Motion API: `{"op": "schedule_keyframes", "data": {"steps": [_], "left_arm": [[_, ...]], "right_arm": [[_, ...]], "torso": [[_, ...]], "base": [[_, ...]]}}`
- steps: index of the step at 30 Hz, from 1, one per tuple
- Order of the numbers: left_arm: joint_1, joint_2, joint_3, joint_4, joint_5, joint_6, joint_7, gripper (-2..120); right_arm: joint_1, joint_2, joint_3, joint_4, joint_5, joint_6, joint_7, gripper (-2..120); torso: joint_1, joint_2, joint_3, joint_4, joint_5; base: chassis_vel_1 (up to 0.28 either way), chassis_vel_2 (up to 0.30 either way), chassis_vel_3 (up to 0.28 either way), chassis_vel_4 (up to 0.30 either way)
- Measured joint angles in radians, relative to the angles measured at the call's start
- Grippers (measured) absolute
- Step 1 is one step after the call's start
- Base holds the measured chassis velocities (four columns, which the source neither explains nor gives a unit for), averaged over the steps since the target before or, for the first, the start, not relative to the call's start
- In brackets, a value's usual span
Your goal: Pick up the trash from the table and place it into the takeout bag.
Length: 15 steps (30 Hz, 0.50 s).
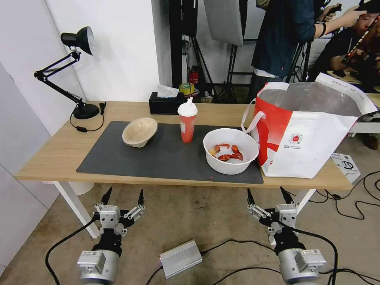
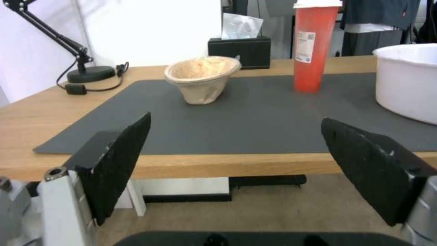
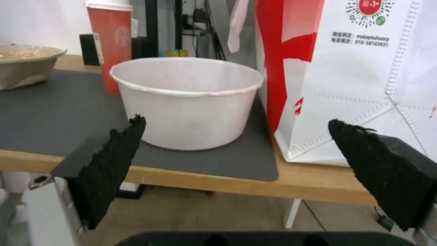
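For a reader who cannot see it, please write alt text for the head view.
Both grippers, left gripper and right gripper, hang open below the table edge. On the mat stand a beige pulp bowl, red cup and white bowl with shells; the takeout bag stands at right.

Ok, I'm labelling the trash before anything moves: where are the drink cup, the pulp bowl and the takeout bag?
drink cup (image 1: 187, 128): head view, on its red side.
pulp bowl (image 1: 139, 132): head view, on its beige inside.
takeout bag (image 1: 312, 144): head view, on its white front panel.

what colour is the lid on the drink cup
White, on a red drink cup; the lid shows best in the head view.
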<state>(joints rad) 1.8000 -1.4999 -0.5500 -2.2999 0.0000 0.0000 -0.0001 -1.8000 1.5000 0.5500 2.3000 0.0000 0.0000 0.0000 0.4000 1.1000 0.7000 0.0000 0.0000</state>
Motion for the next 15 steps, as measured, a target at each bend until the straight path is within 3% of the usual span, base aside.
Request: {"op": "schedule_keyframes", "data": {"steps": [15], "left_arm": [[0.000, 0.000, 0.000, 0.000, 0.000, 0.000, 0.000, 100]], "right_arm": [[0.000, 0.000, 0.000, 0.000, 0.000, 0.000, 0.000, 100]], "torso": [[0.000, 0.000, 0.000, 0.0000, 0.0000]], "base": [[0.000, 0.000, 0.000, 0.000]]}}
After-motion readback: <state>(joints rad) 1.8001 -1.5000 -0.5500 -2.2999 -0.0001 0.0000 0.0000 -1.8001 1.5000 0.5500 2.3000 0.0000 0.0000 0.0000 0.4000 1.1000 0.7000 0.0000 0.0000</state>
